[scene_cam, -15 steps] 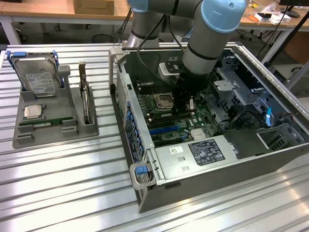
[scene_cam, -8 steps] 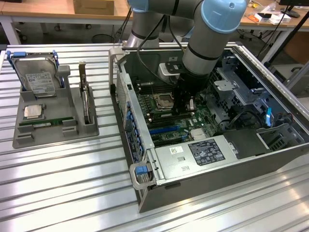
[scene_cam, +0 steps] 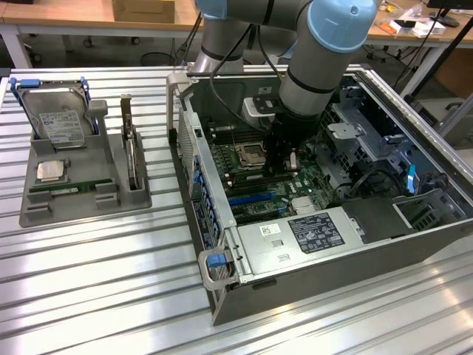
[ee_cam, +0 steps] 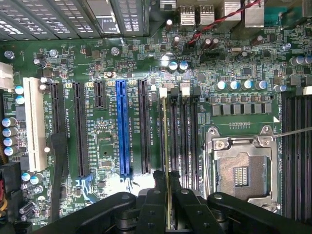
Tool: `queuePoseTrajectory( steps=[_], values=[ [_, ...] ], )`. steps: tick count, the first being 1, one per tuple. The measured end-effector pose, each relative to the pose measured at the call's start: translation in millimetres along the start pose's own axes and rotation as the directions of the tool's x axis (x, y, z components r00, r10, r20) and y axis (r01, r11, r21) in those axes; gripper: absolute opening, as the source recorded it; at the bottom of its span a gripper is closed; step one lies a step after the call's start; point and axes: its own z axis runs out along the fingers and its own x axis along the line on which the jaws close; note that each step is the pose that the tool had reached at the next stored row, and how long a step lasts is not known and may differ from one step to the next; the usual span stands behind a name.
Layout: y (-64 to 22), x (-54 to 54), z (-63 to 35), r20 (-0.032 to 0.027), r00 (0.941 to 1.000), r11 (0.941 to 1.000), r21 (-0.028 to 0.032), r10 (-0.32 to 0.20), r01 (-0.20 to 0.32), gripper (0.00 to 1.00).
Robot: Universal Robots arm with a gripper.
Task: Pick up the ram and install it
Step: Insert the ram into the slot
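The ram shows edge-on in the wrist view as a thin pale-green strip, and my gripper is shut on it between two black fingers. The stick runs along the black memory slots beside the CPU socket on the green motherboard. I cannot tell whether its lower edge sits in a slot. In the exterior view my gripper is down inside the open computer case, right of the CPU socket, and the arm hides only part of the held stick.
A grey tray at the exterior view's left holds a hard drive, a silver processor, a green stick and an upright card. Case walls, drive cages and the power supply surround the gripper.
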Motion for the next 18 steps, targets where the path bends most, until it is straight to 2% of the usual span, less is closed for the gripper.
queuePoseTrajectory(
  steps=[18],
  values=[
    [-0.6,-0.1,1.0,0.0006,0.9999,0.9999,0.0004,0.011,-0.011,0.14]
  ],
)
